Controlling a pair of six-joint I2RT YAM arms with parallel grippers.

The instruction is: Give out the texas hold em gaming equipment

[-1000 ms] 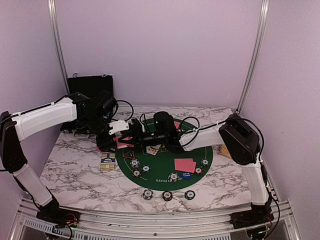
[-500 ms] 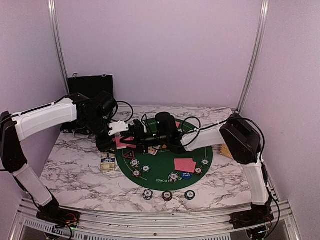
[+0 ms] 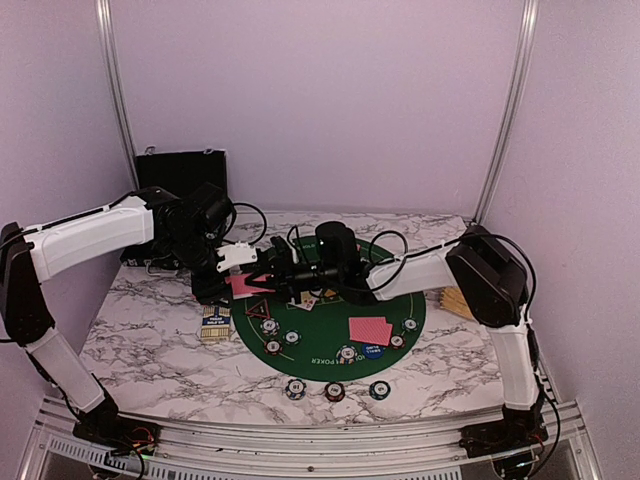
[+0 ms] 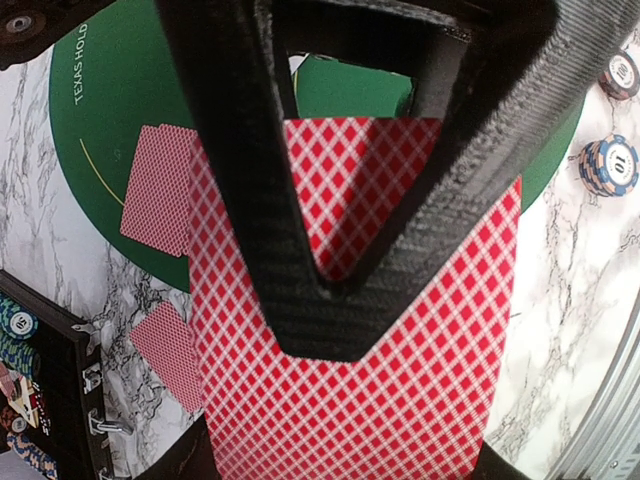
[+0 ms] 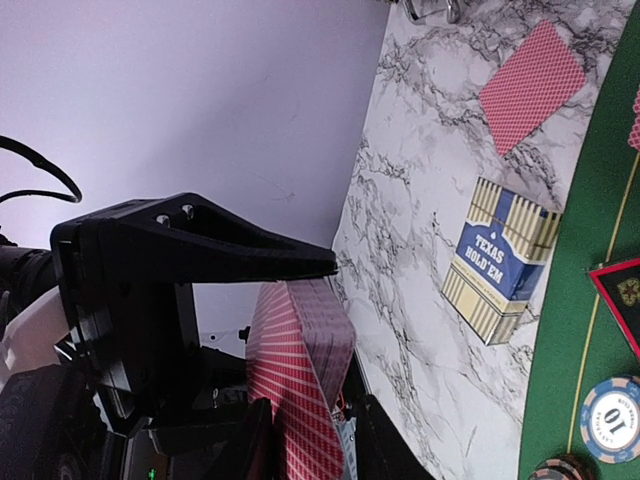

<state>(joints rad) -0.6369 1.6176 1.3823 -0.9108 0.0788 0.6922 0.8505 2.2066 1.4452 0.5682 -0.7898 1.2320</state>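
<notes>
While the left hand [image 3: 232, 272] stays clenched on the deck [image 4: 400, 400], holding it clear of the table [image 3: 150, 330] so that cards can come off one at a time, the right hand [image 3: 283, 272] has closed in on the deck's top edge. Its fingers sit either side of it, but I can't tell whether a card is pinched yet. My read: this is a hand-to-hand peel for the next deal.

Just under the left hand, on its base side, lies the box [image 5: 500, 260], with a loose card [image 5: 532, 72] beyond it. Below the right hand sits the triangle [image 5: 625, 300] on the mat [image 3: 330, 330]. Further out from that hand are a pair of cards [image 3: 370, 329] and scattered chips [image 3: 334, 390], already handed round. Behind the left hand stands the case [image 3: 181, 165].

Against a second ago, the left hand and deck haven't budged. The right arm's elbow has swung slightly outward, and everything on the mat lies as it did.
</notes>
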